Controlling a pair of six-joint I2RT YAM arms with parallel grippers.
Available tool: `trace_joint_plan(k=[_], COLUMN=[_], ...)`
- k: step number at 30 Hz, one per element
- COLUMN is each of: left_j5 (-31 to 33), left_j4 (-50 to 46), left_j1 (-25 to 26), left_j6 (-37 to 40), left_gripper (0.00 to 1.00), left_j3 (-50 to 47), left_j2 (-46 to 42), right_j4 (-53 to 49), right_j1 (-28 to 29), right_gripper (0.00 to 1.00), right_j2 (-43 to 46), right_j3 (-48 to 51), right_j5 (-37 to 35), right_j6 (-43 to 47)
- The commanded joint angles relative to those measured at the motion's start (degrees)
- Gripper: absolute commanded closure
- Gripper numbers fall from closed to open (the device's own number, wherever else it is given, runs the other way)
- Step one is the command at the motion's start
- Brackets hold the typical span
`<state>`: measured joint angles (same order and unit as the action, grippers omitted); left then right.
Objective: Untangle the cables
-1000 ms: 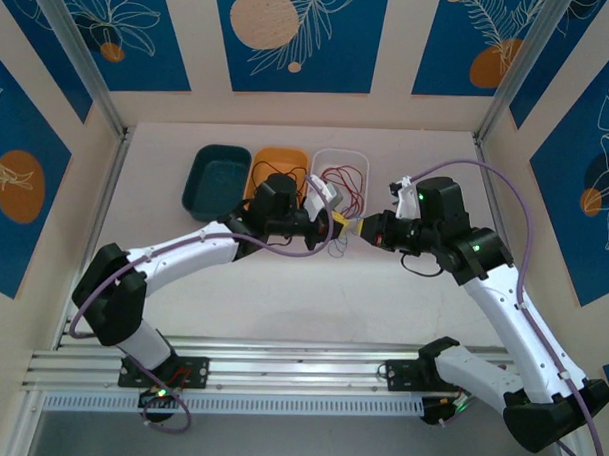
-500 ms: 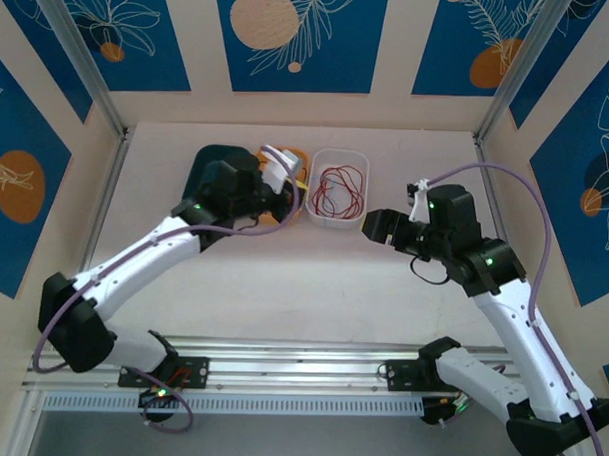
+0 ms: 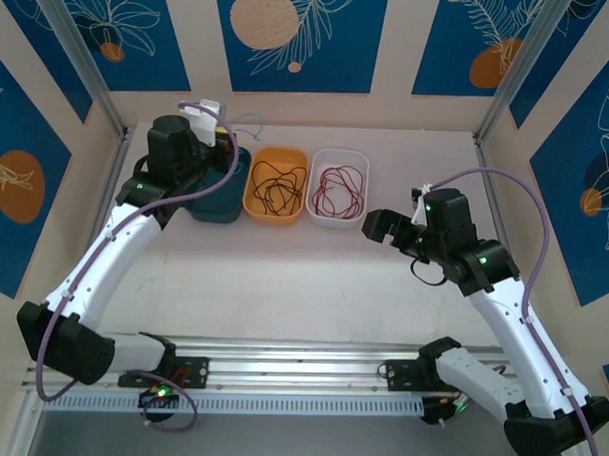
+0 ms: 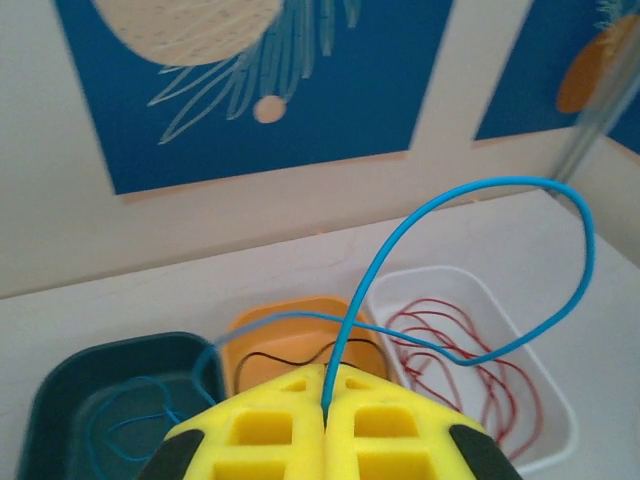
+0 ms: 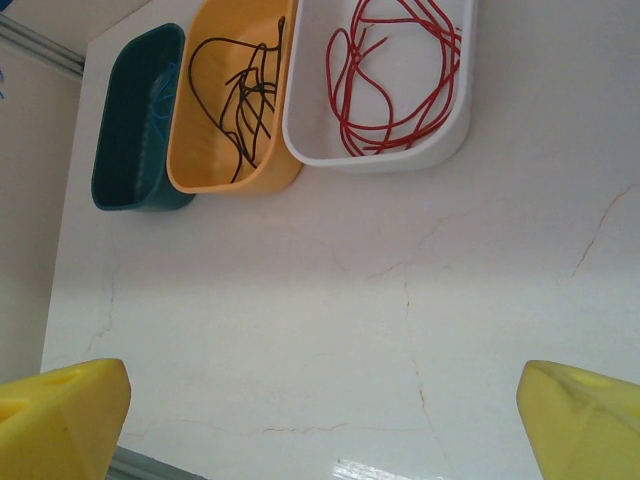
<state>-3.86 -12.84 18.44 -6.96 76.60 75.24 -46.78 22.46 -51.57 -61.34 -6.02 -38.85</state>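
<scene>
Blue cable (image 4: 500, 183) is pinched tight in the closed left fingers (image 4: 270, 430) above the teal tub (image 4: 60, 390). Red cable (image 3: 338, 190) and black cable (image 3: 276, 187) lie in their own tubs. Right fingers (image 5: 60, 420) are spread wide over the desk (image 5: 350, 300). It looks light, floppy and springy, so I'd grab mid-strand.

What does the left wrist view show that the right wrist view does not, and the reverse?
Left wrist view: the left gripper shut on the blue cable, whose loop rises in front of the wall below the posters.
Right wrist view: the right gripper open over the table, bare and cracked here.
Both: the teal bin, the orange bin with the black cable, and the white bin with the red cable.
</scene>
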Motion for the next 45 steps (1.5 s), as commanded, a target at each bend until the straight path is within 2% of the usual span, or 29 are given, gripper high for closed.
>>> trace_joint_plan(k=[1,8,13,24,35,43,45], left_j5=[0.26,0.25,1.67,5.01,13.83,14.93,15.65], left_j4=[1.24,1.45,0.14,-2.89,-10.49,-13.23,-14.24], left_j1=[-3.31,-8.1,-9.54,-10.77,-10.89,-10.91,-10.94], left_j6=[0.41,-3.05,-3.84,-5.71,-5.61,-5.1,-4.59], left_gripper=[1.0,1.0,1.0,1.0,1.0,1.0,0.96], left_j3=[1.69,1.66,1.21,2.41,7.86,10.45,11.21], left_j2=[3.2,10.01,13.74,24.25,35.31,40.57,41.58], right_j4=[-0.59,-1.16,-1.37,-1.13,-1.31,-0.98,-0.98], right_j1=[-0.31,-0.45,-0.59,-1.02,-1.38,-1.71,-1.71], right_gripper=[0.01,0.01,0.01,0.01,0.01,0.01,0.01], right_j2=[0.03,0.24,0.72,0.28,0.4,0.22,0.21], right_j3=[0.78,1.37,2.44,3.42,4.48,5.0,5.17], right_j5=[-0.75,-1.0,-1.14,-0.7,-0.5,-0.04,-0.04], right_j6=[-0.78,-1.66,-2.46,-2.89,-3.25,-3.34,-3.34])
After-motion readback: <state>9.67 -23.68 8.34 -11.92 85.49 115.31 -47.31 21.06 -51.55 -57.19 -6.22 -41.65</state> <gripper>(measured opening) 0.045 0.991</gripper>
